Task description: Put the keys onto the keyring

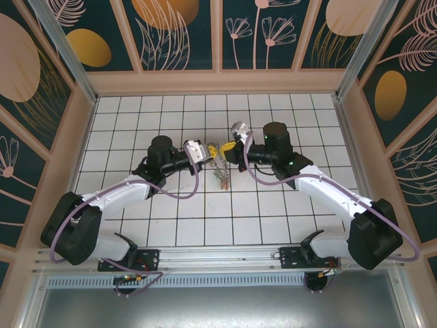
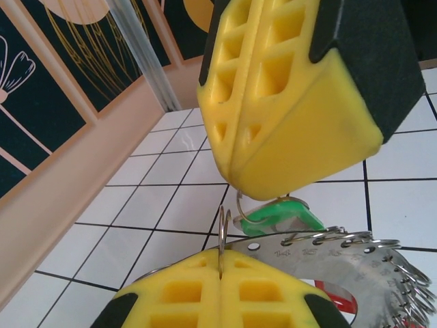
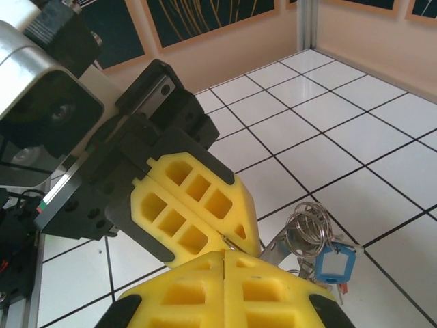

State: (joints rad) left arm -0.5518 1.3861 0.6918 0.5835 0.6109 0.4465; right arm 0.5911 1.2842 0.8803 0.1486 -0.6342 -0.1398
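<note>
Meeting tip to tip at the keys (image 1: 222, 172)
Left gripper (image 2: 220, 265) pinches a thin wire ring (image 2: 220, 236); right gripper (image 3: 225, 265) fully closed

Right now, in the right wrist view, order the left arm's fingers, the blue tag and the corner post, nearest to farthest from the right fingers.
1. Left arm's fingers, close above the right fingers.
2. Blue tag, lower right.
3. Corner post, far back, upper right.

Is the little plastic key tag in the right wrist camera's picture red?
No, the small rectangular plastic key tag is plainly blue, not red.
</note>
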